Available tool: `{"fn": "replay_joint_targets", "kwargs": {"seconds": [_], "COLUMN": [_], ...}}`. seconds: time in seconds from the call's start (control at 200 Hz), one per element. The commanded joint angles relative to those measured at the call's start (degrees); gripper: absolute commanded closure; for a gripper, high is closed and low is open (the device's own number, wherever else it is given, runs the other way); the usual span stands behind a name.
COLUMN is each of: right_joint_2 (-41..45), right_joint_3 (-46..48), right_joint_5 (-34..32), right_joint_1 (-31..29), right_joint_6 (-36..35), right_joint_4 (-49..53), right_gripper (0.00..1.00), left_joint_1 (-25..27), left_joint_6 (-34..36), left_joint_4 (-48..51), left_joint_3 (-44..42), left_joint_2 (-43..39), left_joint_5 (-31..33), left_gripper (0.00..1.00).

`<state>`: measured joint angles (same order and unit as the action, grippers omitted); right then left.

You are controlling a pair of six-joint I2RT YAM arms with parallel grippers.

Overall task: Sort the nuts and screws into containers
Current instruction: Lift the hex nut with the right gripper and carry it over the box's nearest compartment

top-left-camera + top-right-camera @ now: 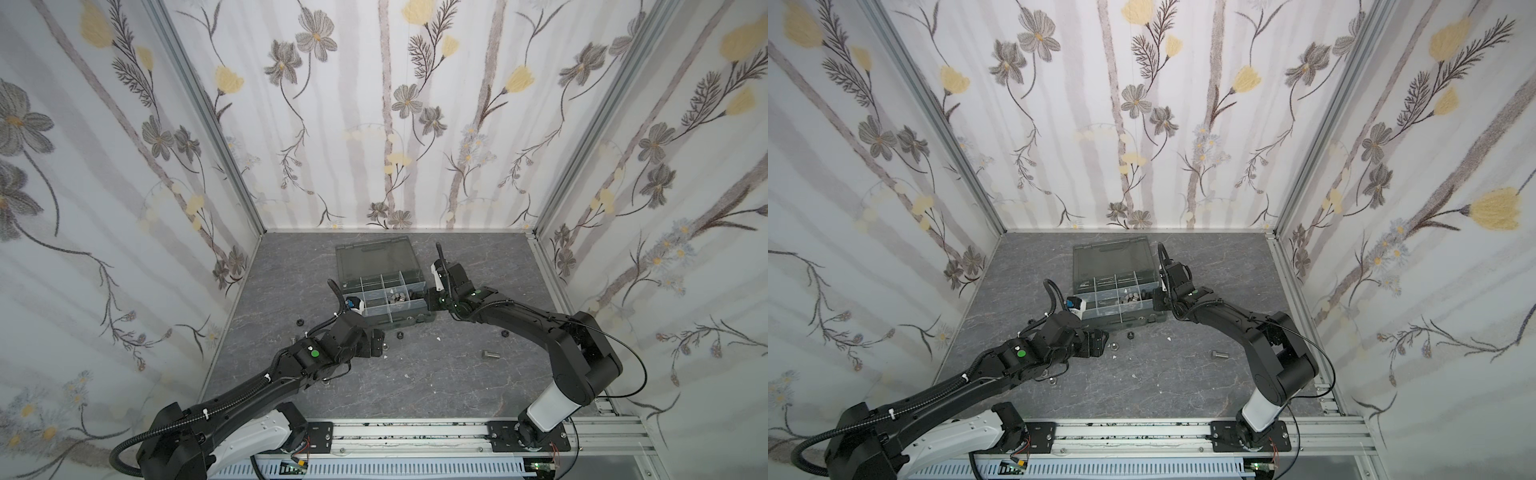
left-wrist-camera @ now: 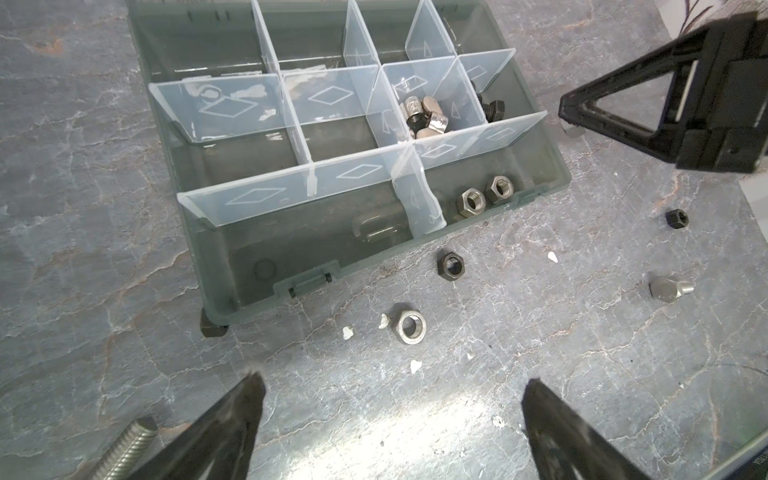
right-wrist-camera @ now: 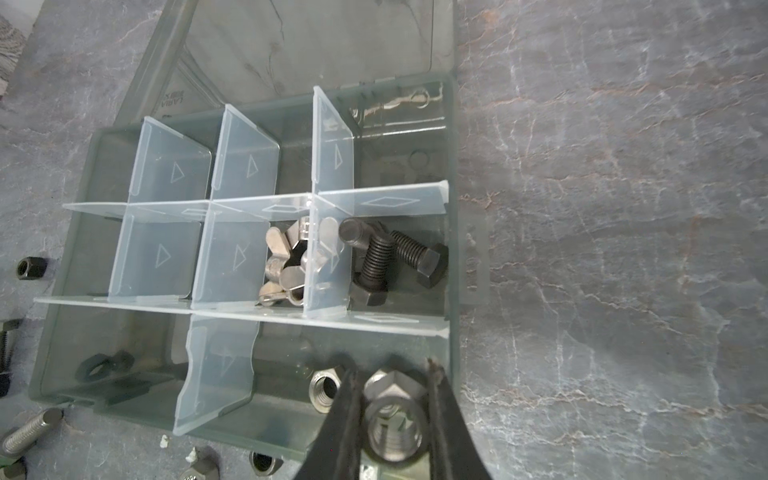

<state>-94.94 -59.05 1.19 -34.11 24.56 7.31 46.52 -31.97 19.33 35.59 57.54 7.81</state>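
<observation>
Box, top views: in both top views the organizer box [image 1: 399,320] [image 1: 1142,322] stands near the middle of the counter [image 1: 457,395], its smoky lid [image 1: 374,257] laid back toward the rear wall.
Left hand, top views: the left hand [image 1: 379,343] [image 1: 1100,343] hangs low just in front of the box's front wall.
Right hand, top views: the right hand [image 1: 432,305] [image 1: 1156,301] sits at the box's right front corner.
Loose pieces, top views: a silver screw [image 1: 490,354] [image 1: 1221,354] lies alone, well apart from the box. A black nut [image 1: 400,334] [image 1: 1131,334] lies just in front of the front wall.
Left hand, left wrist view: its fingers [image 2: 232,415] stand wide over bare counter.
Counter, left wrist view: a loose silver nut [image 2: 409,328] lies ahead of the fingers, with the black nut [image 2: 452,266] between it and the box. The silver screw [image 2: 669,289] lies near a second black nut [image 2: 676,218].
Cells, left wrist view: wing nuts [image 2: 424,118] share one cell, and two hex nuts [image 2: 469,203] lie in a cell at the front wall.
Right hand, left wrist view: the right hand [image 2: 572,121] is raised beside the box, a sliver of silver at its tip.
Right hand, right wrist view: its fingers are narrow, pinching the held nut [image 3: 395,432] (silver, seen through its bore) above the corner cell.
Cells, right wrist view: the hex nuts [image 3: 324,390] lie below the fingers. Black screws [image 3: 374,266] fill the next cell back, beside the wing nuts [image 3: 291,266].
</observation>
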Motion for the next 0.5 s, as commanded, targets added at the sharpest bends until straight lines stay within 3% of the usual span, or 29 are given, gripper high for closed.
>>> {"fn": "replay_joint_targets", "kwargs": {"seconds": [0.0,0.24,0.39,0.495], "right_joint_2": [-0.4,-0.9,-0.5,0.1], "right_joint_3": [0.8,2.2,3.0,3.6], "right_joint_5": [1.9,3.1,2.7,2.6], "right_joint_1": [-0.6,-1.1,-1.1,-1.1], "right_joint_6": [0.7,0.8,0.9,0.9], "right_joint_4": [-3.3,-4.6,-5.4,-5.9], "right_gripper": [0.90,0.88,0.70,0.65], "left_joint_1": [0.1,0.3,0.5,0.8], "left_joint_6": [-1.8,-2.1,-2.0,-1.5], "left_joint_4": [-0.2,-1.2,-1.9,-1.5], "left_joint_3": [-0.9,-1.4,-0.9,0.0], "left_joint_2": [0.2,2.4,4.7,6.4], "left_joint_5": [0.8,0.6,0.4,0.4], "left_gripper": [0.03,0.03,0.04,0.07]}}
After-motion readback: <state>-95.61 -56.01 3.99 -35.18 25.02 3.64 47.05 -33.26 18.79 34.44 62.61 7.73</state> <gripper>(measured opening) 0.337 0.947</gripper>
